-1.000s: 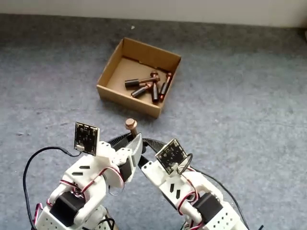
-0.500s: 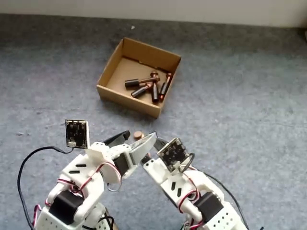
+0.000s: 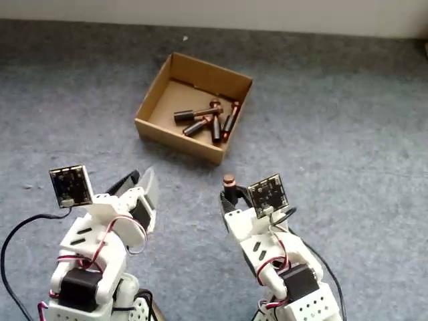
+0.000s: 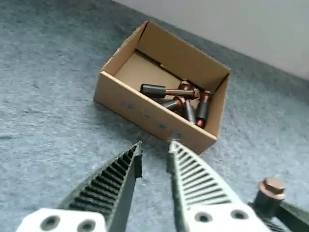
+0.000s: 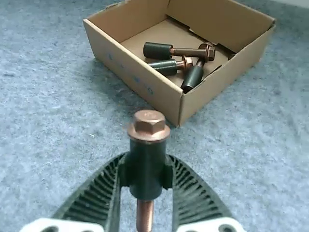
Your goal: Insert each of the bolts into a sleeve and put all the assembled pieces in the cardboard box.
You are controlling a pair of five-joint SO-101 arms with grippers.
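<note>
Claw on the right arm [image 5: 145,162]: clenched on a dark cylindrical sleeve [image 5: 144,181], one ribbed finger pressed to each flank.
Held piece: a copper-coloured hex-headed bolt [image 5: 148,124] runs through that sleeve, with its head on top and its bare shank showing out of the lower end (so this one looks fully assembled).
Long axis: upright, crossing the fingers at about a right angle.
Claw on the left arm [image 4: 154,147]: released, with nothing between its ribbed fingers. It hangs over the grey carpet-like table cover [image 4: 43,96], short of the box's near wall.
Open brown cardboard box [image 5: 130,67]: ahead of the right claw, beyond its fingertips. In the high view it sits farther out from both arm bases and a little toward the left arm's side, with its near corner the closest part to the loaded claw.
Contents: several finished bolt-and-sleeve pieces [image 5: 178,60] lie flat in a loose heap toward one side of the floor; the rest of the floor is bare cardboard.
Nearer arm: both claws are near the box. The right one seems slightly closer to that near corner, and it is the one carrying the piece, so the drop looks like its job.
Coming move, as I judge it: carry the piece forward over the near wall, drifting toward the left arm's side, then let go above the heap.
Risk: carried low, the hanging shank could catch the wall's top edge.
</note>
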